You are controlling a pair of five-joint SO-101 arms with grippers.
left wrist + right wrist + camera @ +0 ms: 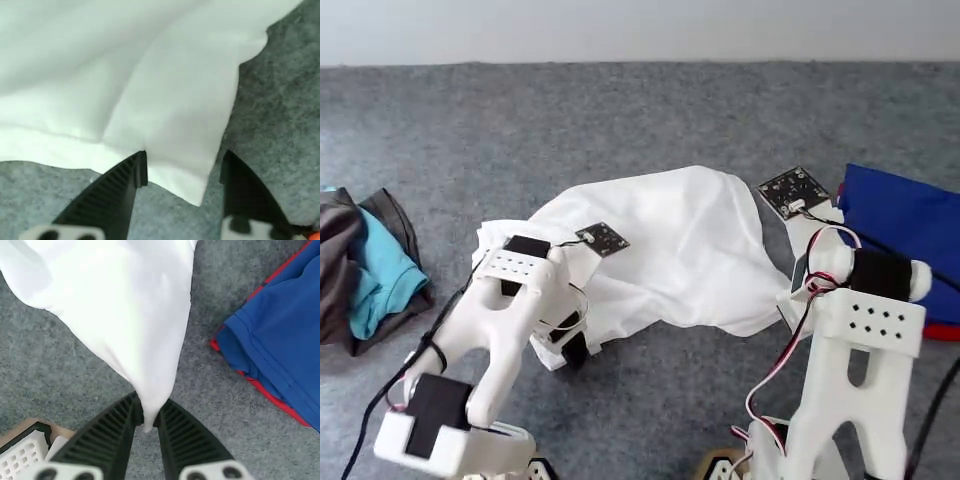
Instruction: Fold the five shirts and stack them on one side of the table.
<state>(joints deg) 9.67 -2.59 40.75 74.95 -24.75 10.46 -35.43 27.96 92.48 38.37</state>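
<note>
High view. Table (670, 110): grey, felt-like. White shirt (670, 240): mid-table between the two arms, spread but rumpled, not folded. Blue shirt (905, 225): at the right edge, just beside the white shirt. Grey shirt (335, 250) and teal shirt (380, 270): heaped together at the left edge, well apart from the others. No stack made so far.

Left wrist view. Left tool (184, 167): jaws apart, one on either side of a hemmed corner of the white shirt, which lies flat on the table. Nothing held.

Right wrist view. Right tool (150, 412): clamped on a narrow pinch of the white shirt, the cloth running away from the jaws in a tapering fold. The blue shirt lies near, apart from the tool.

Hazards, as judged:
- The right pinch is thin and sits at the jaw tips, so a firm pull may slip it free.
- The left tool may close on the hem's very edge or on a single layer and lose the corner.
- Uneven lifting would bunch the cloth or drag it over the blue shirt.
</note>
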